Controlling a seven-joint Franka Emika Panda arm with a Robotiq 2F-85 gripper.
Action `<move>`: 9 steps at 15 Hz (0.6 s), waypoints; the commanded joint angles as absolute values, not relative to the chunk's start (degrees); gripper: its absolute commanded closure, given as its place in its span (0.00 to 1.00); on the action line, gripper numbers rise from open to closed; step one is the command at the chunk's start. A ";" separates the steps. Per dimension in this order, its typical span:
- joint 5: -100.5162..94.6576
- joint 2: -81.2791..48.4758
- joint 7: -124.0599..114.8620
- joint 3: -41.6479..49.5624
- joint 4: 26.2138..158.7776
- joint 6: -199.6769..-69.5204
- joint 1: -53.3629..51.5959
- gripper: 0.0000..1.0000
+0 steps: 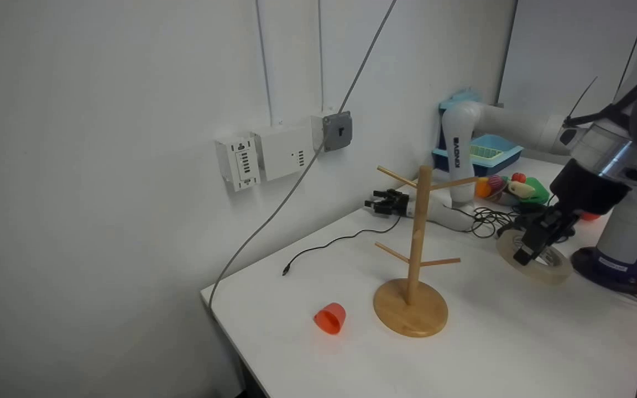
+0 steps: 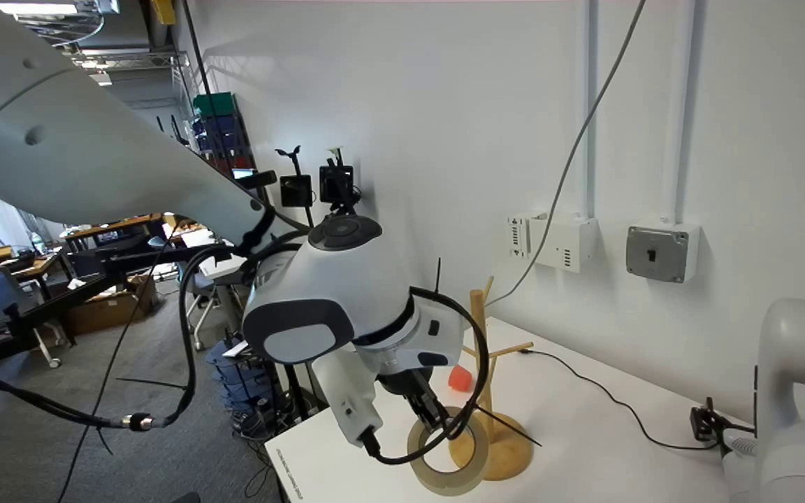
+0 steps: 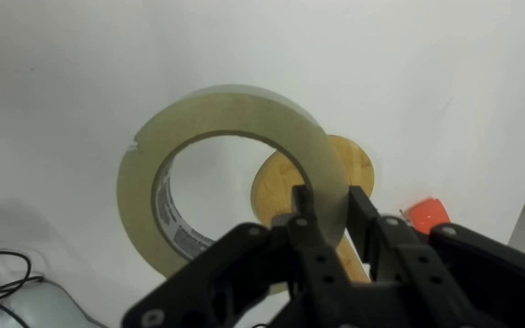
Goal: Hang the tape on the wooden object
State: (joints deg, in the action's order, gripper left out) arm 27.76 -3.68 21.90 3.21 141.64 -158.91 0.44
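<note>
Wrist view: our gripper (image 3: 329, 198) pinches tape (image 3: 233, 111) by edge. Pick-up looks done; hanging on wooden stand (image 3: 274, 186) left for us.

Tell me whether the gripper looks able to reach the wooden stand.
Probably yes: the gripper holds the tape by one side of its ring, and in an exterior view no object stands between the tape and the wooden stand.
</note>
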 commanded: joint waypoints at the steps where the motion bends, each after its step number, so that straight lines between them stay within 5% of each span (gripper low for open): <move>1: 28.27 -2.28 22.63 3.26 141.80 -158.40 0.62 0.94; 2: 26.23 -2.09 21.52 3.66 141.86 -156.59 0.69 0.94; 3: 27.70 -3.64 21.95 3.21 141.54 -158.70 0.44 0.76; 9: 27.61 -3.64 21.95 3.22 141.55 -158.15 0.44 0.76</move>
